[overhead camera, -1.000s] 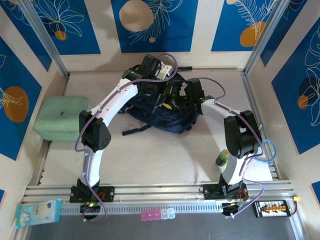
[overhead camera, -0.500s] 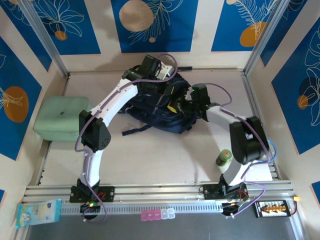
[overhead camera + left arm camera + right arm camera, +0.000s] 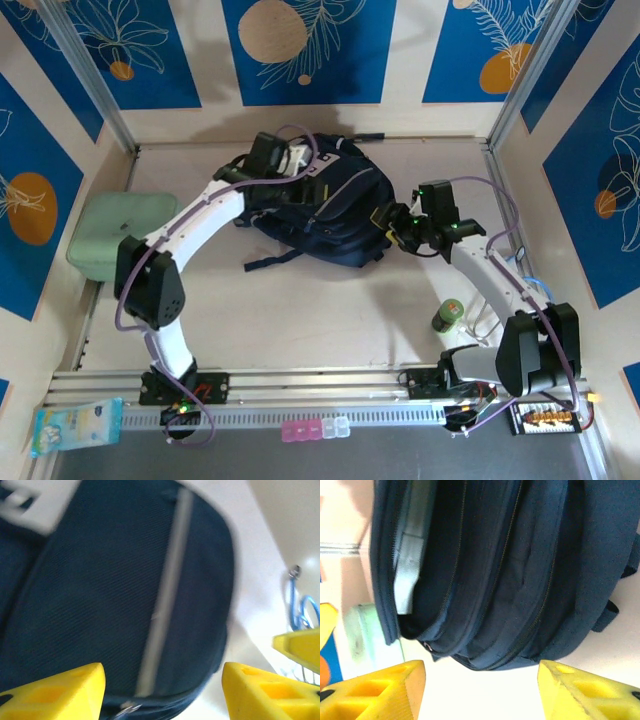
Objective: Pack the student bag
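Lying at the far centre of the table (image 3: 300, 320), the student bag (image 3: 335, 215) sets its long axis roughly left to right, rounded end toward my right arm. My left gripper (image 3: 163, 692) hovers above it, jaws apart and empty. My right gripper (image 3: 481, 690) stands just beside that end, jaws likewise spread.

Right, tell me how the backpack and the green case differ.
The backpack is dark navy; the green case is pale mint. The backpack has straps, zips and grey trim; the green case is plain and rounded. The backpack lies in the middle, the green case at the left edge. Both rest on the table.
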You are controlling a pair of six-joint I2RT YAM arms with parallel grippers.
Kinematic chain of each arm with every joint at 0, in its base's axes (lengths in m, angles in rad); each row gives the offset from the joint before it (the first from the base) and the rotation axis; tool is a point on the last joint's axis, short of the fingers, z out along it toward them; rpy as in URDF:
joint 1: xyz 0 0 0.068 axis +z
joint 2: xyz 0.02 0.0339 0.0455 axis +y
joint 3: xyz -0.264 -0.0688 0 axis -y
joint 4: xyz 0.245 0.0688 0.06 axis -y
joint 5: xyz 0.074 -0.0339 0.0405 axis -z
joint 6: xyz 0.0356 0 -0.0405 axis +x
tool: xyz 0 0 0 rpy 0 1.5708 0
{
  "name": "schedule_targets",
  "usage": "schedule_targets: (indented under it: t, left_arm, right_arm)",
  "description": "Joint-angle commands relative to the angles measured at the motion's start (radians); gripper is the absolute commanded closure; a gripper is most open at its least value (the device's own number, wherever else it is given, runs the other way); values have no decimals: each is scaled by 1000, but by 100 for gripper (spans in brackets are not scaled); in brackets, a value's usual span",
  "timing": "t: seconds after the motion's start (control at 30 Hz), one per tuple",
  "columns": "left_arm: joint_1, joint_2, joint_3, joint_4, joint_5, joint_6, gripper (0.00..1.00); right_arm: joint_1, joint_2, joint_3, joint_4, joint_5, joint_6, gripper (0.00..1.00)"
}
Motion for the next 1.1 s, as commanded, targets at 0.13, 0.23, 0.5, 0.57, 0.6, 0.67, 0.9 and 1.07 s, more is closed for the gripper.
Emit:
schedule_targets:
  t: [0.13,0.23,0.5,0.57,0.6,0.67,0.9,1.07]
  left_arm:
    - [56,-34,-243,294,-42,-403,40]
    - [64,10,-259,364,-20,-523,45]
    - [64,68,-279,506,36,-642,66]
    - [66,74,-291,531,54,-661,76]
    - [64,76,-297,544,59,-669,82]
    - [62,78,-304,566,71,-686,95]
    - [27,95,-298,668,119,-792,100]
    - [9,109,-298,739,129,-869,100]
  right_arm:
    - [134,81,122,-69,106,-50,37]
    - [184,116,156,-69,115,-41,37]
    - [280,181,228,-92,152,-44,37]
    - [302,202,255,-117,183,-53,38]
    - [315,212,270,-131,203,-58,40]
    - [360,234,307,-169,297,-80,43]
    - [500,386,488,-321,614,-99,51]
    - [515,495,598,-381,707,-79,58]
